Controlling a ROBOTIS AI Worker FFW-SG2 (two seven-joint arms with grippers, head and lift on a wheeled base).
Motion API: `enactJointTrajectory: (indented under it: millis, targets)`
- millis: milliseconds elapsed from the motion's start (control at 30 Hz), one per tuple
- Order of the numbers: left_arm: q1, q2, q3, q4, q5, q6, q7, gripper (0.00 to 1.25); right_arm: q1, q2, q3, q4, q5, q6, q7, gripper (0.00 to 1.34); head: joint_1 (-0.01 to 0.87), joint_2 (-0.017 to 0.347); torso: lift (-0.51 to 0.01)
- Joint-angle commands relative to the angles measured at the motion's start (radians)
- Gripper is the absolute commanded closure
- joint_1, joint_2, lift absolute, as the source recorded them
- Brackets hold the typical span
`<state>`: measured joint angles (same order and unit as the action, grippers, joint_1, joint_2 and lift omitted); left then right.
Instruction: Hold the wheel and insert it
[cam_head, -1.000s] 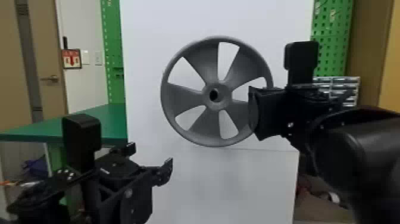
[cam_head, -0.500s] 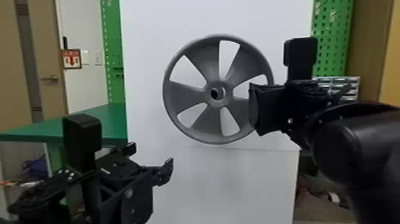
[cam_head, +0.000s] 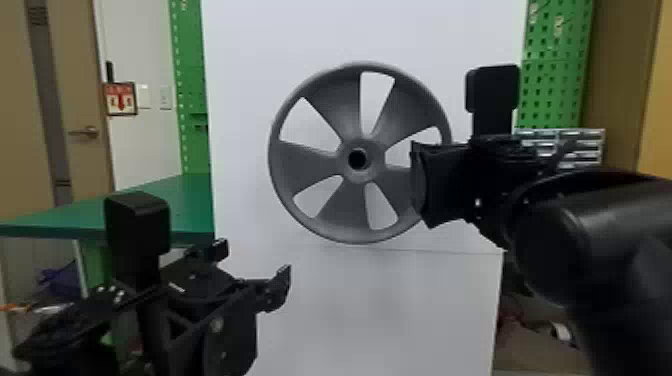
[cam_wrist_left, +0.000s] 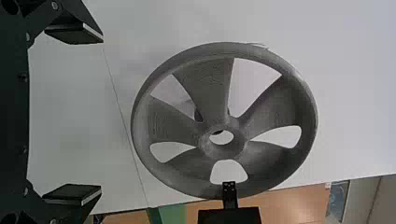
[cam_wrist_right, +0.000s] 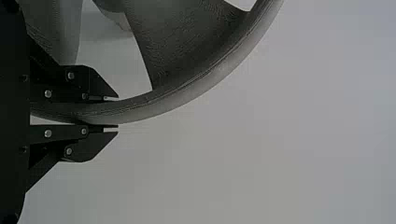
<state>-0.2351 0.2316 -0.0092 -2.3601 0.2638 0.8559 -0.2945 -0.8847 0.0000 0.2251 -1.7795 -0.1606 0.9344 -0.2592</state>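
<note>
The grey wheel (cam_head: 315, 155) hangs upright before a white panel, its hub hole facing the head camera. At its right rim is my right gripper (cam_head: 417, 185); in the right wrist view the right gripper (cam_wrist_right: 112, 112) is shut on the rim (cam_wrist_right: 187, 98) of the wheel, one finger on each side. My left gripper (cam_head: 255, 260) stands open, lower and to the left of the wheel. In the left wrist view the left gripper (cam_wrist_left: 100, 114) has nothing between its fingers, with the wheel (cam_wrist_left: 205, 88) beyond them. The white panel shows partly behind the wheel.
The white panel (cam_head: 425, 305) stands upright behind the wheel. A green table (cam_head: 165, 205) is at the left, its edge behind the left arm. Green pegboards (cam_head: 555, 85) and stacked small drawers (cam_head: 582, 145) are behind at the right.
The wheel and my right gripper have shifted slightly; the wheel first rose a little and moved right, and its hub hole now faces the head camera more squarely. The left arm keeps its place.
</note>
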Motion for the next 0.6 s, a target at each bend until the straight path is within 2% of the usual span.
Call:
enactJointTrajectory:
  millis: [0, 567]
  targets:
    - [0.000, 0.000, 0.000, 0.001, 0.002, 0.000, 0.000, 0.15, -0.010, 0.001, 0.003, 0.022, 0.003, -0.003, 0.000, 1.15, 0.179, 0.103, -0.492]
    - [-0.003, 0.000, -0.003, 0.002, 0.002, -0.002, 0.001, 0.15, -0.034, 0.001, 0.007, 0.083, 0.004, -0.023, 0.000, 1.15, 0.179, 0.103, -0.492]
